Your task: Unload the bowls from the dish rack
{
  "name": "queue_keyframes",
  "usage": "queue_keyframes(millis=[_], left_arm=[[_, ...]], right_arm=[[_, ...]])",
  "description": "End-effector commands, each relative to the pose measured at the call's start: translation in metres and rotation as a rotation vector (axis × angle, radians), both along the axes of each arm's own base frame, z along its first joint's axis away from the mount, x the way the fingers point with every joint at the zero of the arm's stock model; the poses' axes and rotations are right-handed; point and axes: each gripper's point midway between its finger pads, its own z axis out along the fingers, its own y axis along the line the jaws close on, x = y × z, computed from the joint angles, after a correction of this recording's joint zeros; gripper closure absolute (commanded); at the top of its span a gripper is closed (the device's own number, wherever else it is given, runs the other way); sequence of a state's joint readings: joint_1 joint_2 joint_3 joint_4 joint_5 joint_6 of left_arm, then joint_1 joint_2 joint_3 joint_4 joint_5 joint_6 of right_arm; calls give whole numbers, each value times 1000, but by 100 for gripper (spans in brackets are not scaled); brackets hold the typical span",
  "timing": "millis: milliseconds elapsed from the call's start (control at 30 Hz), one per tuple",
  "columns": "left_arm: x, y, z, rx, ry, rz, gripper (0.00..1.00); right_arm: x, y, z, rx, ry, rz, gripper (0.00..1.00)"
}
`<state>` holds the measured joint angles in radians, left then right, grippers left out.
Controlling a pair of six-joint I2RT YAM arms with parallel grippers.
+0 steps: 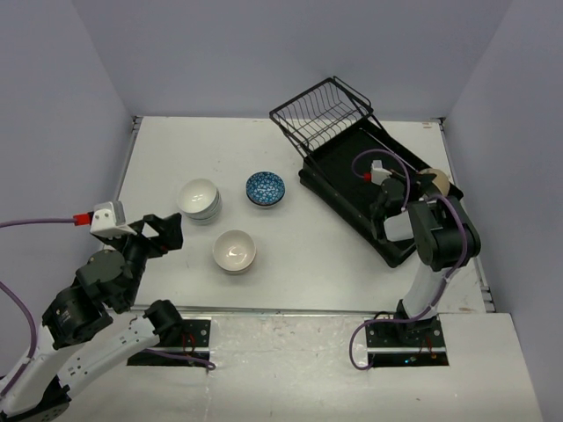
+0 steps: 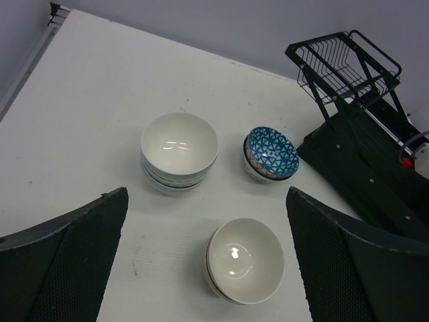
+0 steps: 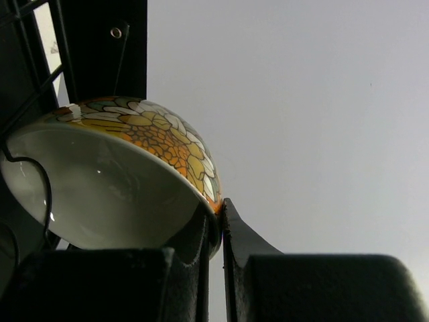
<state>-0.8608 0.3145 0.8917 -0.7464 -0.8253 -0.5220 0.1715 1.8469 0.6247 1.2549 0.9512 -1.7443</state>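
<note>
My right gripper (image 3: 221,213), closed tight on the orange-patterned bowl (image 3: 157,134) by its rim at the dish rack (image 1: 339,171), must next carry it left to the stacked bowls (image 1: 200,200).

A petal-patterned round ceramic bowl (image 3: 157,137) shows orange, yellow and white scales outlined in dark lines, its inside plain pale cream. On the matt white flat table (image 1: 299,255), a blue-and-white triangle-patterned ceramic bowl (image 1: 265,186) contrasts with a stack of plain white ceramic bowls (image 1: 200,199) and a smaller stack of two white ceramic bowls (image 1: 234,250). The rectangular plastic dish rack (image 1: 345,171) and its wire basket (image 1: 321,114) are black, the walls (image 1: 264,53) pale lilac-grey, the cables (image 1: 35,222) purple.
</note>
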Motion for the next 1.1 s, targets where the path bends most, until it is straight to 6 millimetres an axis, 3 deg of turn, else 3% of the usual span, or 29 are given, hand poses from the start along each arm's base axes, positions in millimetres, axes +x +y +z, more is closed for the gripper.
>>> queue_keyframes(millis=[0,233,400,600,767,1067], left_arm=[[0,-1,8,-6,-32,-12,0],[-3,1,8,-17,-42,-16,0],[-2,1,9,-16,-40,-16,0],[-1,-1,9,-7,-34,-18,0],[-1,-3,9,-5,-33,-27,0],[-3,-6,10,-14,-44,-54,0]], right_arm=[[-20,-1,105,70,-534,47,100],[-34,-7,121,125,-634,27,100],[-35,-7,118,127,-632,38,100],[-34,0,98,144,-584,43,100],[-21,4,64,119,-471,32,100],[-24,13,93,45,-464,98,100]])
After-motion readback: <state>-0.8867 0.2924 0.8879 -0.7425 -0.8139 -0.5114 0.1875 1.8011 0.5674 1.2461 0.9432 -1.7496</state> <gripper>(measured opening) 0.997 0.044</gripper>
